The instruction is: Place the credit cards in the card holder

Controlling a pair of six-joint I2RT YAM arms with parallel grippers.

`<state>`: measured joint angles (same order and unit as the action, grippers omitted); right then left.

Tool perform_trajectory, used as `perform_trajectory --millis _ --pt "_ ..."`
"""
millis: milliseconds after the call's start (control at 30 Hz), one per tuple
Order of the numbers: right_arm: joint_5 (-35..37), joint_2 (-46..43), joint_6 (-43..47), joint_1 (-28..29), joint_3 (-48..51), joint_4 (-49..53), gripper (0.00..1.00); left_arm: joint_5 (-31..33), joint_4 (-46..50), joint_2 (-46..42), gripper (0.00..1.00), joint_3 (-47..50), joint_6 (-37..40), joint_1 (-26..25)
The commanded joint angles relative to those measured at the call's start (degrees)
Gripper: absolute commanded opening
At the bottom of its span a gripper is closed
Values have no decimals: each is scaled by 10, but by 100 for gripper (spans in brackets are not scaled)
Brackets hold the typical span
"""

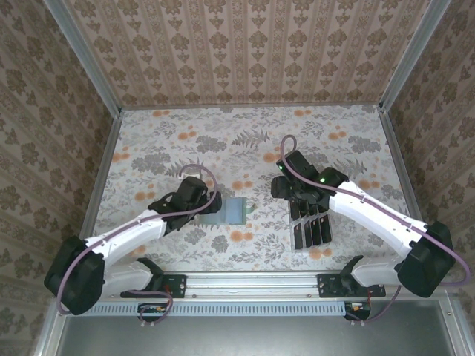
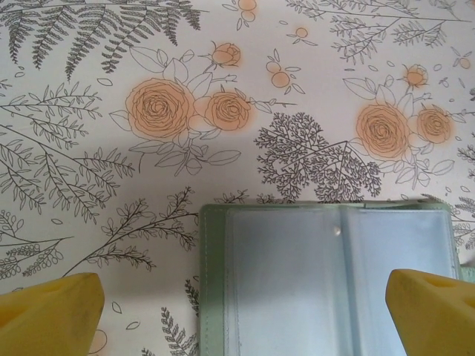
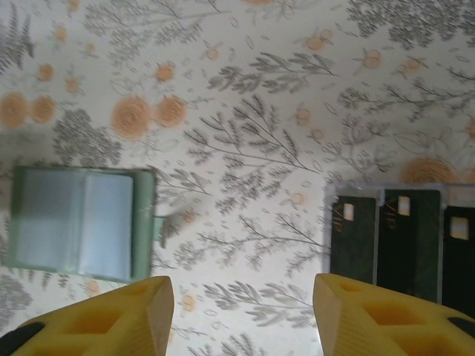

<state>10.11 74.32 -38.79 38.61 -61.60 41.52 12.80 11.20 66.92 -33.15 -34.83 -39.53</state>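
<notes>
The card holder (image 2: pixel 326 274) lies flat and unfolded on the floral table, its grey-blue inside facing up inside a sage-green border. My left gripper (image 2: pixel 245 319) hovers over its far-left part, open, with one yellow fingertip on each side and nothing held. In the top view the card holder (image 1: pixel 231 211) sits just right of the left gripper (image 1: pixel 208 206). Three black credit cards (image 3: pixel 408 233) stand in a clear rack (image 3: pixel 330 222) at the right of the right wrist view. My right gripper (image 3: pixel 241 319) is open over bare table between the card holder (image 3: pixel 78 222) and the cards.
The clear slotted rack (image 1: pixel 310 226) with its black cards stands near the table's front edge, under the right arm (image 1: pixel 371 211). Patterned walls close off the table's back and sides. A metal rail (image 1: pixel 252 283) runs along the near edge.
</notes>
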Motion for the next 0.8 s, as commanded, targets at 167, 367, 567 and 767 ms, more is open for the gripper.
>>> perform_trajectory --millis 167,367,567,767 --pt "42 8 12 0 -12 113 47 -14 10 18 100 -30 18 13" --pt "72 48 6 0 -14 140 43 -16 8 23 100 -24 16 16" --pt "98 107 1 1 -30 139 40 -21 13 21 100 -24 20 18" --pt "108 152 4 0 -48 140 36 -26 5 23 100 -23 19 20"
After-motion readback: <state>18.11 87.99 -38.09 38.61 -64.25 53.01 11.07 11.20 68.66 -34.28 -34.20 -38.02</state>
